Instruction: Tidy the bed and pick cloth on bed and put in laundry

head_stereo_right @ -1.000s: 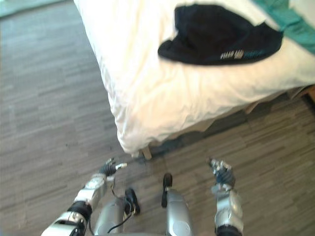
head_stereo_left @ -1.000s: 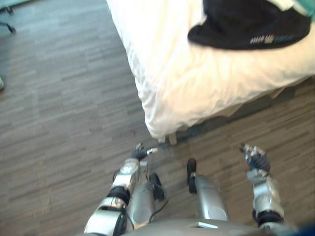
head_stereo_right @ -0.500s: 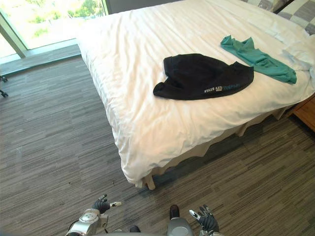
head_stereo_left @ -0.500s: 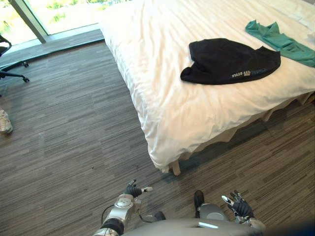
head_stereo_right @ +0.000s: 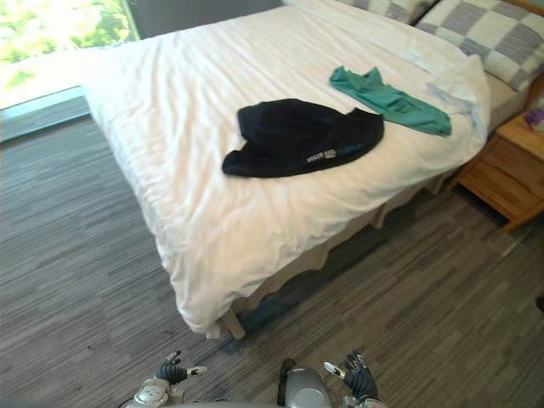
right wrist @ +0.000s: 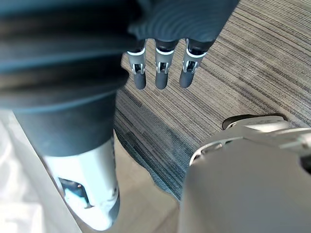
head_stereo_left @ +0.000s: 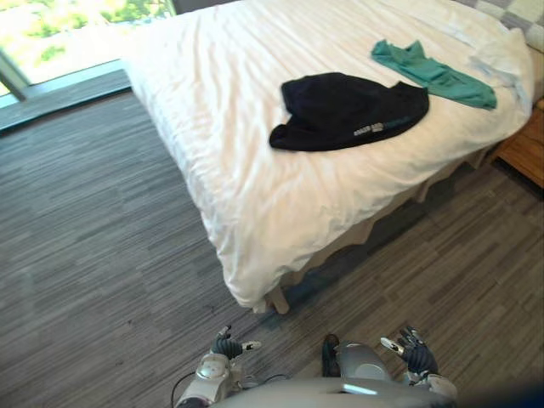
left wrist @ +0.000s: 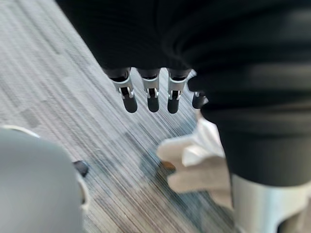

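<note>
A black garment lies crumpled on the white bed, near the bed's foot. Farther up the bed a green garment is stretched out beside a pillow. My left hand hangs low over the floor, short of the bed's corner, its fingers relaxed and holding nothing. My right hand hangs low on the other side, its fingers straight and empty. Both hands are well away from the clothes.
The white sheet hangs over the bed's near corner above a bed leg. A wooden nightstand stands beside the bed on the right. Checked pillows lie at the head. A bright window runs along the far left. Grey carpet surrounds the bed.
The camera has tilted up and swung right, so more of the bed, pillows and nightstand came into view. Both hands stay low and open.
</note>
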